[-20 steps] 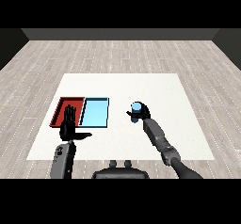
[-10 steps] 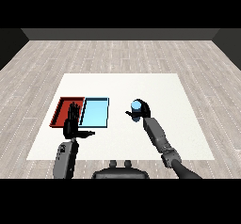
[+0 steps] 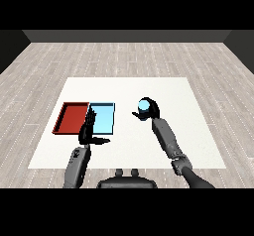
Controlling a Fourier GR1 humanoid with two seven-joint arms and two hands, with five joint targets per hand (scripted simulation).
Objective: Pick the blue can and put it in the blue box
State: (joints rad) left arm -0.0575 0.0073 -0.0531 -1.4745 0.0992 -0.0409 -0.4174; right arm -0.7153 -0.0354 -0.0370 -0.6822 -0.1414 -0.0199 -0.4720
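The blue can (image 3: 145, 106) is in the grasp of my right hand (image 3: 150, 112), whose fingers and thumb curl round it just right of the table's middle. The light blue tray (image 3: 101, 119) lies to the left of the can, with a gap of bare table between them. My left hand (image 3: 89, 130) is open with straight fingers, held over the near edge where the two trays meet, and covers a bit of the blue tray's left rim.
The red tray (image 3: 71, 117) lies directly left of the blue tray, touching it. The white table (image 3: 193, 131) spreads out to the right and front. Beyond it is grey plank floor (image 3: 129, 56).
My right hand has stayed round the can with only a slight shift. The left hand has edged a little to the right, closer to the blue tray.
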